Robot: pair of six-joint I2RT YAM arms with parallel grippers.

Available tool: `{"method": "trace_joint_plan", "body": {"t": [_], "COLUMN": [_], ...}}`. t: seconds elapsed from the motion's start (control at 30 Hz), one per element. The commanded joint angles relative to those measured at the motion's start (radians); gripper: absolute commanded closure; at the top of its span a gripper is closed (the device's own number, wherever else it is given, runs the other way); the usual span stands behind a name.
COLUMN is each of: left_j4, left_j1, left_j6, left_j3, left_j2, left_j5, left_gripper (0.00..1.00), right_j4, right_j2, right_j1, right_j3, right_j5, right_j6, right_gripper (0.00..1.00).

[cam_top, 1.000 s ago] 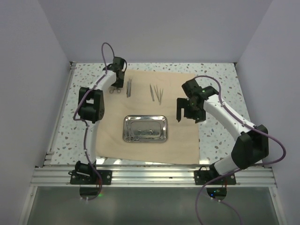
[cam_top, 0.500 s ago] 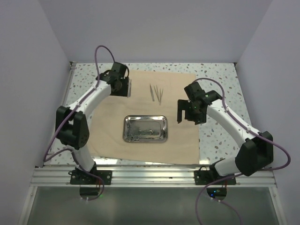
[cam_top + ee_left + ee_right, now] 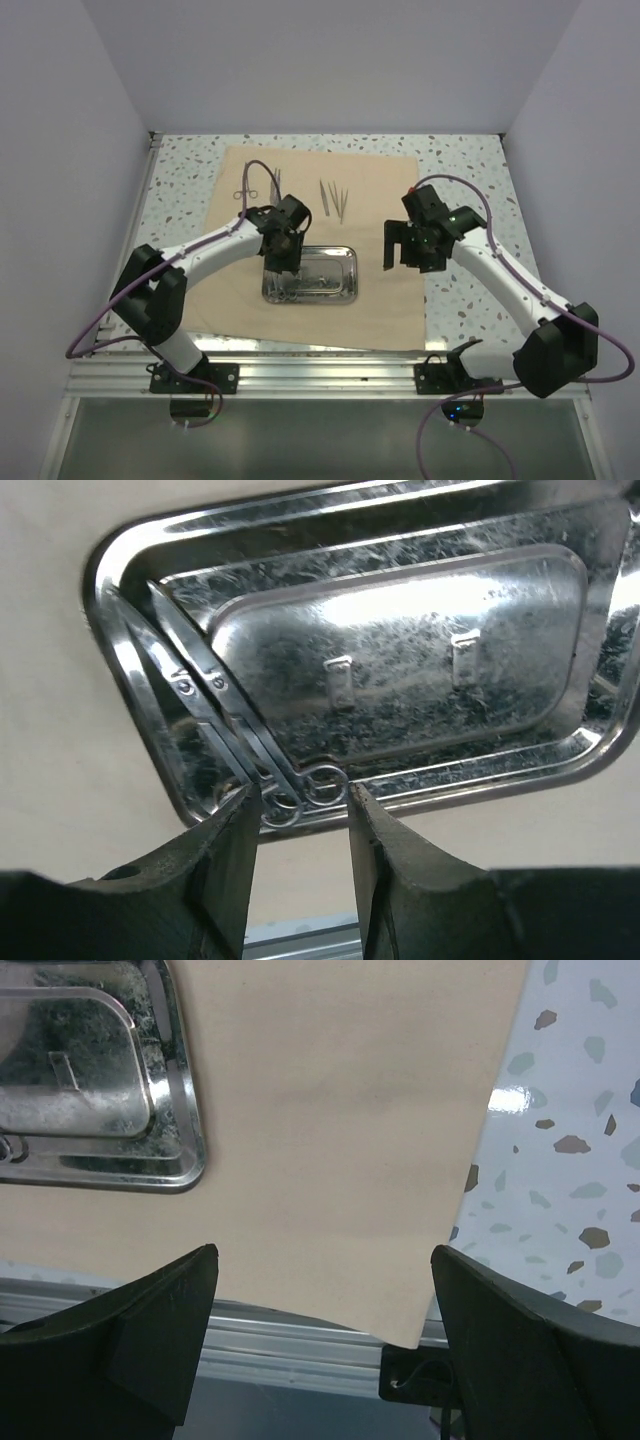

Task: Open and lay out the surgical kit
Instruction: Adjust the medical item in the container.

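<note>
The beige cloth wrap [image 3: 385, 295] lies spread flat on the table. The shiny steel tray [image 3: 352, 276] sits on its middle. My left gripper [image 3: 282, 262] hovers over the tray's left end, open and empty. In the left wrist view, two scissors-like instruments [image 3: 205, 705] lie in the tray [image 3: 600, 610], their finger rings just beyond my left gripper [image 3: 300, 815]. One ringed instrument and several tweezer-like ones [image 3: 334, 199] lie on the far part of the cloth. My right gripper [image 3: 405, 258] is wide open and empty above the cloth's right side; it also shows in the right wrist view [image 3: 320, 1260].
The speckled tabletop [image 3: 470, 180] shows around the cloth. An aluminium rail [image 3: 320, 375] runs along the near edge. Walls close the left, right and back. The right wrist view shows the tray's corner [image 3: 185, 1165] and the cloth's near right corner [image 3: 415, 1335].
My left arm has swung from the far left of the cloth down to the tray's left end. My right gripper has shifted slightly nearer and to the right.
</note>
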Motion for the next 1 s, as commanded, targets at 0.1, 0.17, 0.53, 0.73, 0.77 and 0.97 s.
{"method": "trace_joint_plan", "body": {"t": [0.1,0.17,0.53,0.73,0.77,0.97], "left_j4": [0.017,0.017,0.043,0.059,0.065,0.089], "left_j1": [-0.088,-0.096,-0.102,-0.100,-0.102,-0.083], "left_j6": [-0.130,-0.153,-0.210,-0.213,-0.212,-0.196], "left_j3": [-0.035,-0.053,-0.107,-0.098,-0.098,-0.087], "left_j2": [0.004,-0.002,-0.049,-0.011,-0.005,0.029], "left_j5": [0.015,0.004,-0.091,-0.142,-0.152,-0.160], "left_gripper": [0.57,0.58,0.58,0.58,0.59,0.58], "right_j4": [-0.007,-0.010,-0.020,-0.032,-0.033,-0.038], "right_j2": [-0.079,-0.099,-0.118,-0.105,-0.105,-0.098], "right_j1": [-0.003,-0.001,-0.003,-0.003,-0.001,-0.003], "right_j3": [-0.035,-0.046,-0.071,-0.048,-0.046,-0.048], "right_j5": [-0.014,-0.012,-0.020,-0.011,-0.011,-0.006], "right_j6": [-0.035,-0.034,-0.036,-0.042,-0.040,-0.034], "right_gripper": [0.09,0.08,0.08,0.08,0.08,0.08]}}
